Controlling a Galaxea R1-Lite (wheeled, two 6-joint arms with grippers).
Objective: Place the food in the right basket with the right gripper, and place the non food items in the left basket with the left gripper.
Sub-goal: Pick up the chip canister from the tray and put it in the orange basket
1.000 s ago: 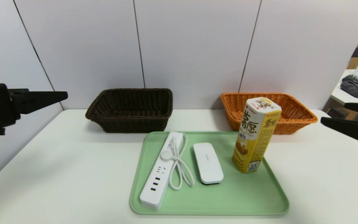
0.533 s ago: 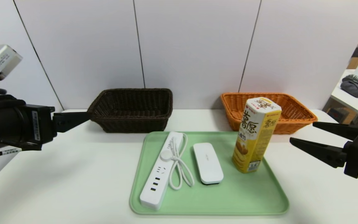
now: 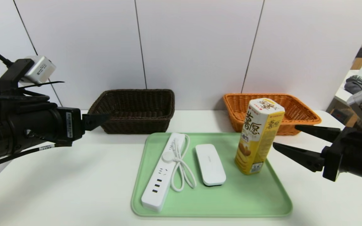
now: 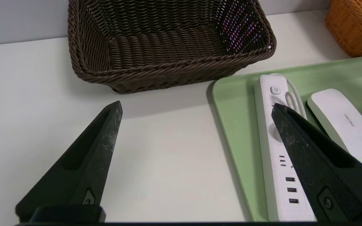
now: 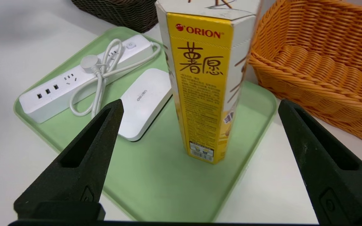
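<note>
The food, a tall yellow and cream carton (image 3: 259,135) (image 5: 203,78), stands upright on the right part of a green tray (image 3: 247,194). The non food items lie flat on the tray: a white power strip (image 3: 162,172) (image 4: 269,125) with looped cord, and a flat white device (image 3: 210,164) (image 4: 341,122). The dark brown left basket (image 3: 134,110) and orange right basket (image 3: 297,110) stand behind the tray. My right gripper (image 3: 284,136) (image 5: 200,103) is open just right of the carton, level with its middle. My left gripper (image 3: 101,121) (image 4: 196,106) is open left of the tray, before the dark basket.
The white table (image 3: 74,175) ends at a grey panel wall close behind both baskets. A second table with clutter (image 3: 360,88) stands off to the far right. The tray's front right part is bare.
Both arms have come inward from the sides. The left gripper moved right and down toward the dark basket's front corner; the right gripper moved left, close to the carton. Nothing on the tray moved.
</note>
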